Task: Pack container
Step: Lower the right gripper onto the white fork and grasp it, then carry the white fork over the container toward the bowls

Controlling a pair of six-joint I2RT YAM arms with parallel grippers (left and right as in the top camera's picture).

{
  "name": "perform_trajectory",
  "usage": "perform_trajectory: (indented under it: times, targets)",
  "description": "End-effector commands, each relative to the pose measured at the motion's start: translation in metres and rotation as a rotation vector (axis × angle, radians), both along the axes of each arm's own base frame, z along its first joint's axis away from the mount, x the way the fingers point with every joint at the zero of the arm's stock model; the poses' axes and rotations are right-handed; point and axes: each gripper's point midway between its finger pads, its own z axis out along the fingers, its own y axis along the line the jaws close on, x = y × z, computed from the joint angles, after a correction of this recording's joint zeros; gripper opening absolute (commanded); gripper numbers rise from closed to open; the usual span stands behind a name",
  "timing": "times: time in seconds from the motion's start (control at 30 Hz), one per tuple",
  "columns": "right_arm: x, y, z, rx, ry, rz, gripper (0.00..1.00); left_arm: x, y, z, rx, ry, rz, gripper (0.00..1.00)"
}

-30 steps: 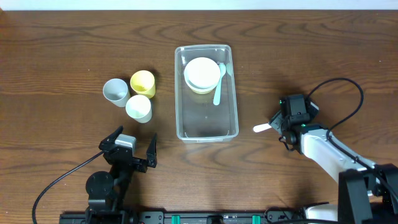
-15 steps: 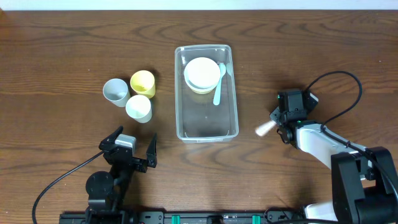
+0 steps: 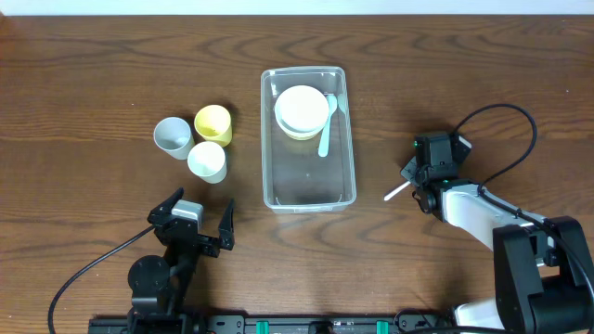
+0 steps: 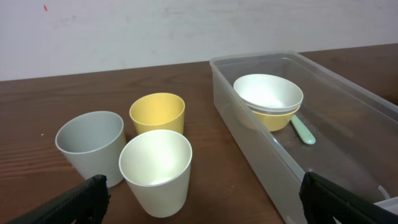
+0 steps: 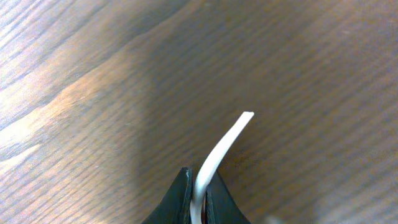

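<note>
Overhead shows one clear, round-cornered container (image 3: 308,178) at table centre, holding stacked bowls (image 3: 302,109) and one green spoon (image 3: 327,130); three cups (image 3: 207,160) stand beside it. Left gripper (image 3: 190,227) gapes empty; right gripper (image 3: 415,184) pinches one white utensil (image 3: 395,193)

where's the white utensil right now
Overhead, the white utensil is right of the container, pinched in the right gripper; the right wrist view shows its end poking out between the fingers.
</note>
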Motion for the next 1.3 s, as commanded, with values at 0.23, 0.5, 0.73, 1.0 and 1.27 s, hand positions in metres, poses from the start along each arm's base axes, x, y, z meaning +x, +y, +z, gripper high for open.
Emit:
perform_trajectory:
  times: [0.23, 0.5, 0.73, 1.0, 1.27]
  targets:
    - [0.034, 0.047, 0.071, 0.069, -0.117, 0.353, 0.01, -0.001, -0.001, -0.013, 0.012, 0.033, -0.008, 0.98]
    - [0.072, 0.090, 0.182, 0.095, -0.317, 0.650, 0.01, -0.001, -0.001, -0.013, 0.012, 0.033, -0.008, 0.98]
    - [0.080, 0.117, 0.227, 0.151, -0.407, 0.797, 0.01, -0.001, -0.001, -0.013, 0.012, 0.033, -0.008, 0.98]
    - [0.093, 0.148, 0.213, 0.290, -0.442, 0.918, 0.02, -0.001, -0.001, -0.013, 0.012, 0.033, -0.008, 0.98]
    - [0.101, 0.174, 0.183, 0.381, -0.428, 0.991, 0.01, -0.001, -0.001, -0.013, 0.012, 0.033, -0.008, 0.98]
